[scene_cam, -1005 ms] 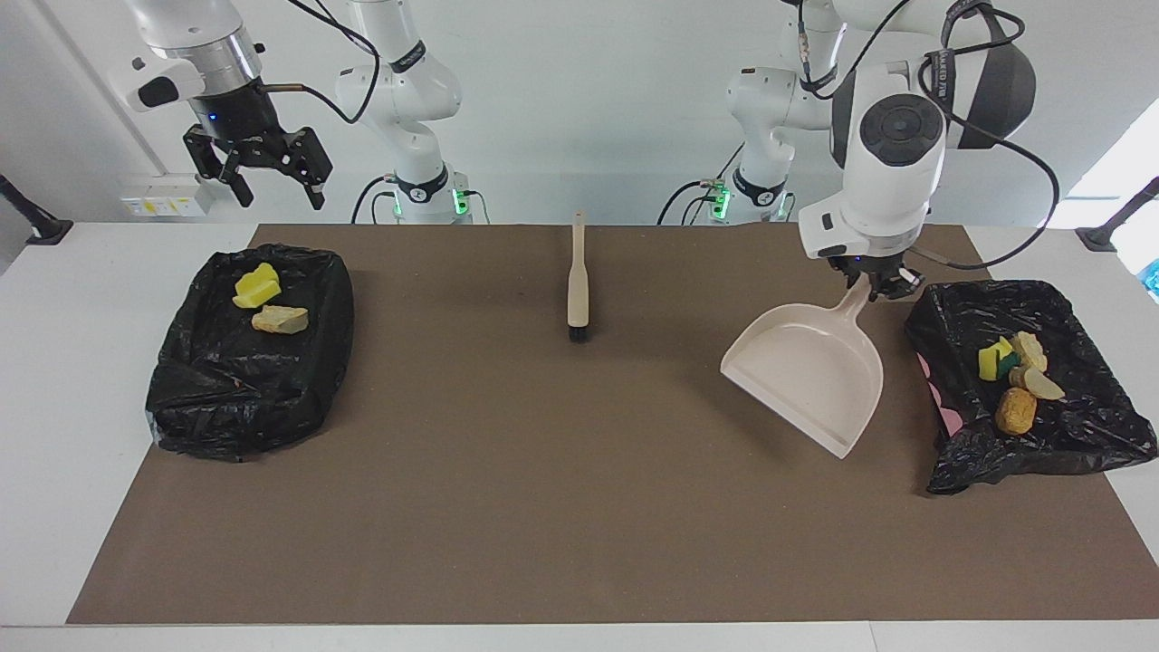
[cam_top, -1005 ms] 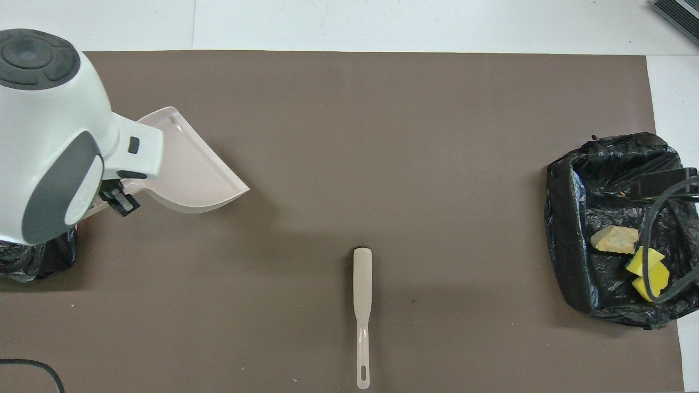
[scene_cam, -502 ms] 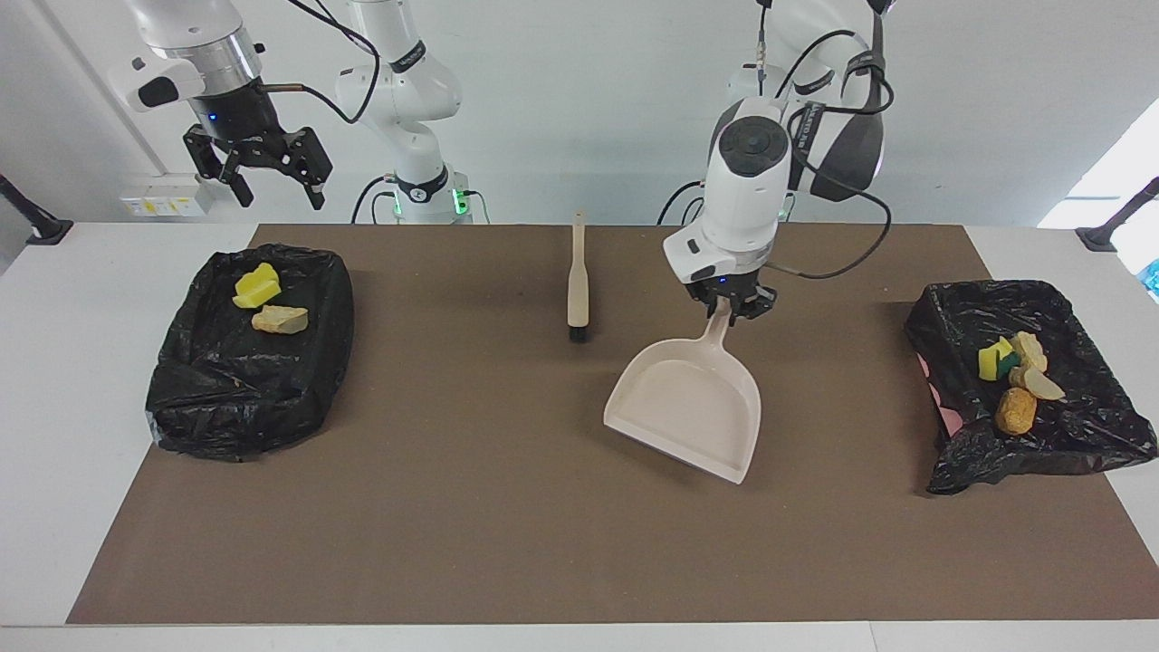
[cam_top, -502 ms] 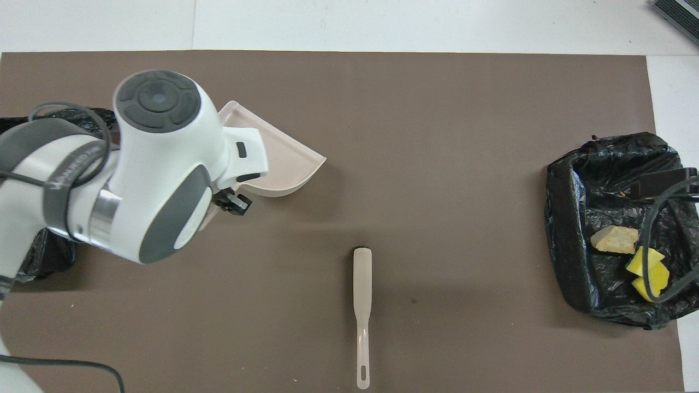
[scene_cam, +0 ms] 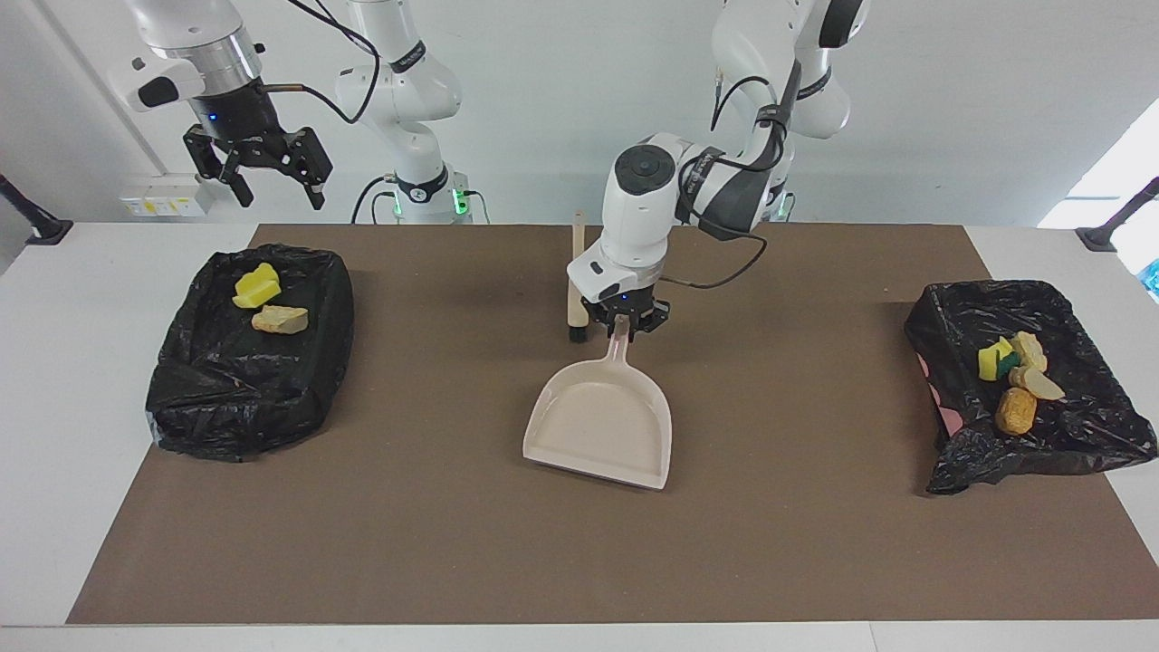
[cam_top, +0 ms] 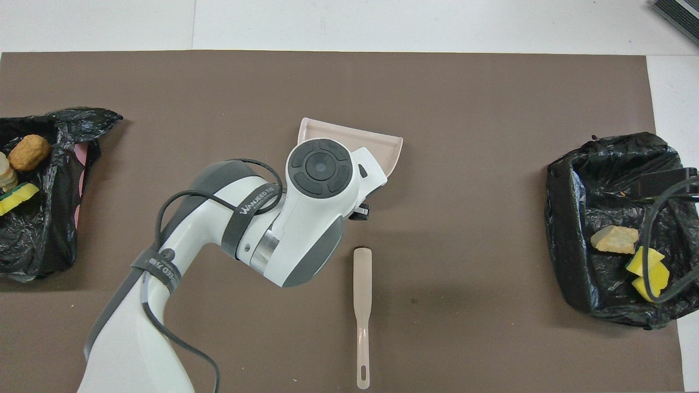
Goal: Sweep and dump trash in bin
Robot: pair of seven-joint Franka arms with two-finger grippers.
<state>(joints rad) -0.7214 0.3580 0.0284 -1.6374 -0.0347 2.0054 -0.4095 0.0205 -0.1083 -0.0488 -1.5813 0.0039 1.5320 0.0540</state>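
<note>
Moved since earlier: dustpan (scene_cam: 605, 421) and left gripper (scene_cam: 623, 319), carried from beside the bin at the left arm's end to the middle of the mat (scene_cam: 471, 543).
Left gripper: clenched on the dustpan's handle, over the mat's centre, just beside the brush head.
Dustpan: beige, empty, mouth toward the mat's edge farthest from the robots; whether resting on the mat or held just above it, cannot tell.
Brush (cam_top: 362, 311): beige, lying flat near the mat's edge nearest the robots, midway along it, bristle end toward the dustpan.
Right gripper (scene_cam: 272, 177): released, fingers spread, raised above the bin at the right arm's end; arm waiting.
Bin at right arm's end (scene_cam: 244, 380): black-bagged, holding trash, a yellow sponge piece (scene_cam: 256, 285) and a tan lump (scene_cam: 280, 319).
Bin at left arm's end (scene_cam: 1068, 435): black-bagged, holding trash, yellow-green sponge (scene_cam: 996, 359), tan pieces, an orange-brown lump (scene_cam: 1016, 410).
</note>
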